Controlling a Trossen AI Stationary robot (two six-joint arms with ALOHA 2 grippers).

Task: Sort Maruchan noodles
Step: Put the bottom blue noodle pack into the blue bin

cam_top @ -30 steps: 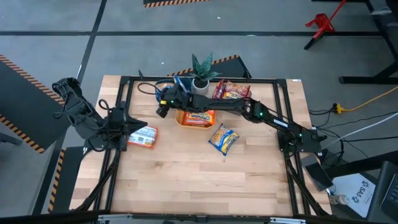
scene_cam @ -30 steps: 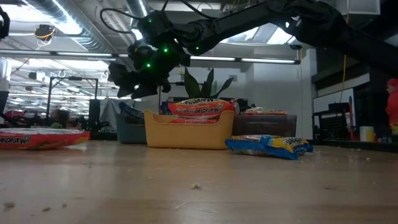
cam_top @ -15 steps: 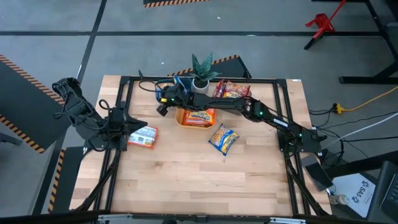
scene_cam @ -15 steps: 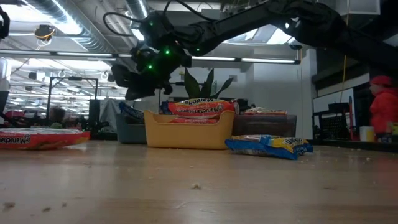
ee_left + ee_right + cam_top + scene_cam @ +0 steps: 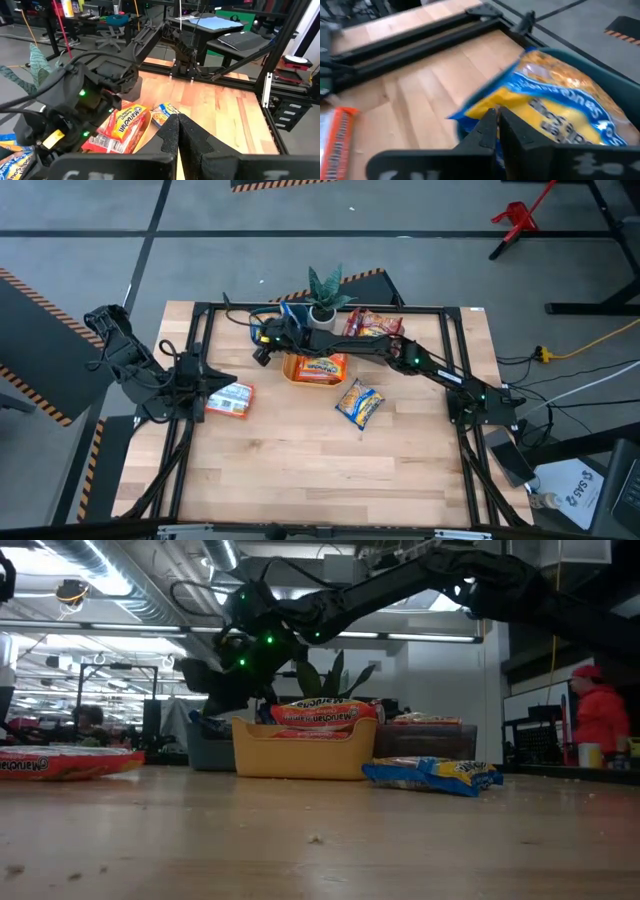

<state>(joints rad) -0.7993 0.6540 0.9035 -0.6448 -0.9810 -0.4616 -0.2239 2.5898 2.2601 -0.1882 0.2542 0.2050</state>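
Observation:
My right gripper (image 5: 259,353) (image 5: 497,116) is shut and empty. It hangs just over the near edge of a yellow-and-blue Maruchan packet (image 5: 555,100) lying in the teal bin (image 5: 580,60); whether it touches the packet does not show. Orange packets (image 5: 318,367) fill the orange bin (image 5: 300,755). Another yellow-and-blue packet (image 5: 358,402) lies flat on the table. A red-and-white packet (image 5: 232,400) lies flat at the left, next to my shut left gripper (image 5: 203,387) (image 5: 177,125).
A grey bin (image 5: 395,335) with red packets (image 5: 370,323) stands at the back, right of a potted plant (image 5: 323,288). A black frame (image 5: 200,340) runs round the table. Bare wood lies toward the near edge. A person in red stands in the room beyond (image 5: 600,720).
My right gripper has shut with nothing between its fingers and has sunk a little toward the teal bin at the back. The person in red has moved further into view at the right.

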